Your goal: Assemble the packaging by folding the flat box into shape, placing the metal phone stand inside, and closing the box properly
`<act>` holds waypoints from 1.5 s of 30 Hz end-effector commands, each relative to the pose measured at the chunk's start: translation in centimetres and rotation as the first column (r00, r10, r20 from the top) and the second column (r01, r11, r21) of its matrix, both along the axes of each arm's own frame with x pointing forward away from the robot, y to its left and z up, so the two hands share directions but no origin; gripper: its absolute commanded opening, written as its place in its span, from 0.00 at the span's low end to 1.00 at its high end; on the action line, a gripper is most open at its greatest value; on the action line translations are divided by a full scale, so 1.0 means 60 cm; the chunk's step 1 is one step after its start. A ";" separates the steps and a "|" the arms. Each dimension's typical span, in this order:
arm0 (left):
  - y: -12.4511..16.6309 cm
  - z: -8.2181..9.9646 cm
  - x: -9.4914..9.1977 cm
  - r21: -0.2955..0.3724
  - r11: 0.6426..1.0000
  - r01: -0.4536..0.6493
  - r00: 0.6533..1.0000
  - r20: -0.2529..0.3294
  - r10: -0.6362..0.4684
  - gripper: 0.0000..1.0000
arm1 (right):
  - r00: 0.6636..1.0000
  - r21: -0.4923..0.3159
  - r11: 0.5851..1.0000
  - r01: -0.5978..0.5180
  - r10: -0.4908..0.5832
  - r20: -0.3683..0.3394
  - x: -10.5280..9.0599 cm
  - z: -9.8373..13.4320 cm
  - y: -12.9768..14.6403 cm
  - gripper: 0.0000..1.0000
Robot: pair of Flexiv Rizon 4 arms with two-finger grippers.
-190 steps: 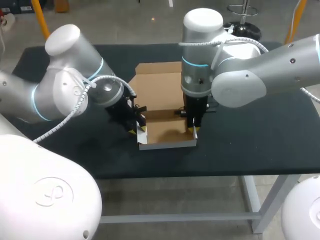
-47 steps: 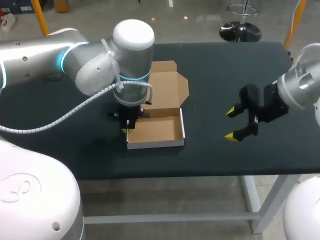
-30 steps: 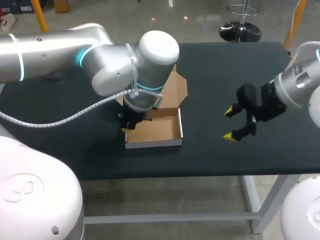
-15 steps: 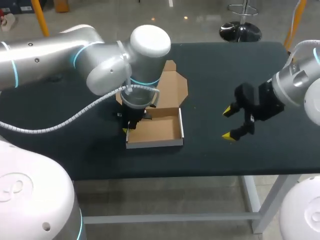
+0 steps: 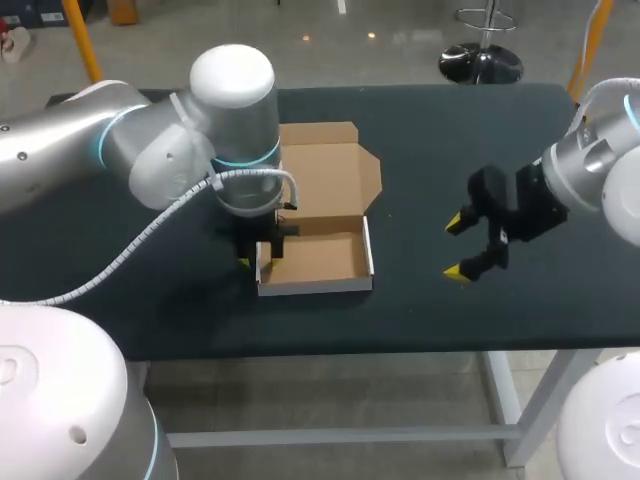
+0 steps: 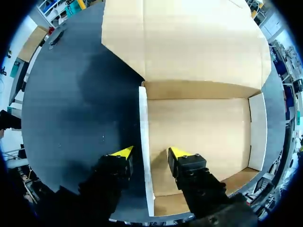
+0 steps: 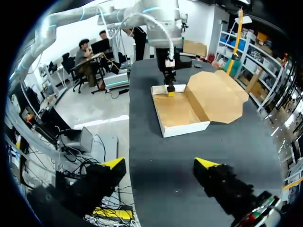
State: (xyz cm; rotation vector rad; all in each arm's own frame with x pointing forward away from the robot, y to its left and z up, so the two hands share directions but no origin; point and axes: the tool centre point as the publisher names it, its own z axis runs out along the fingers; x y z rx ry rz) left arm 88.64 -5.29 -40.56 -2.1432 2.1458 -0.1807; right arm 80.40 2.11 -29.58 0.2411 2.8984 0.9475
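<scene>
Left wrist: box wall [image 6: 144, 137] btwn fingers [image 6: 179, 153]

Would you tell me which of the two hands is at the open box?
The left hand, straddling a side wall of the brown cardboard box; the right hand hangs apart over the black table.

Head overhead, wrists low; shared box [image 5: 318, 258]

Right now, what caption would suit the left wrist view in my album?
Left gripper straddles a side wall of the open cardboard box, one finger inside, one outside, on the black table.
</scene>
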 end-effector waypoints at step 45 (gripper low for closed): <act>0.053 0.187 -0.158 -0.399 0.830 0.390 0.920 0.201 -0.336 1.00 | 0.975 0.002 0.980 0.201 -0.200 -0.101 0.018 0.012 -0.019 1.00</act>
